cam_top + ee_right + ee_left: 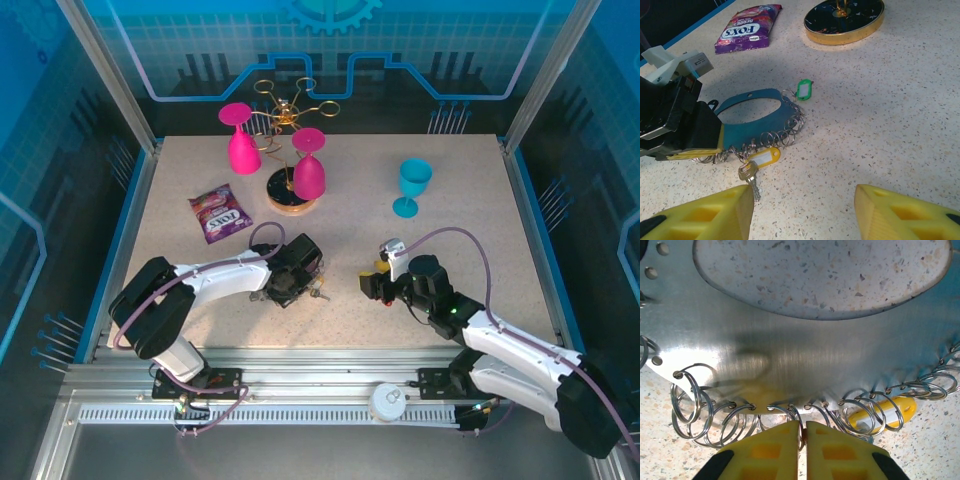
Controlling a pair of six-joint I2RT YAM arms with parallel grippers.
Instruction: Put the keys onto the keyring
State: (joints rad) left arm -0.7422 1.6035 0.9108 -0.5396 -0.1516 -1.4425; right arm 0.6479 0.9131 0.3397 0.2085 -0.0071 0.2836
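One yellow-tagged key (764,156) just beside closed left gripper (803,442).

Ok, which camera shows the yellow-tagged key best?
Right wrist: the yellow tag and its silvery key lie in full view beside the split rings. In the left wrist view the tag sits partly behind rings, key hidden. From the top camera it is small but visible.

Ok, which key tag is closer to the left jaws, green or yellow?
The yellow tag: it lies right by them, next to a silvery key; the green tag sits farther along the ring-edged plate.
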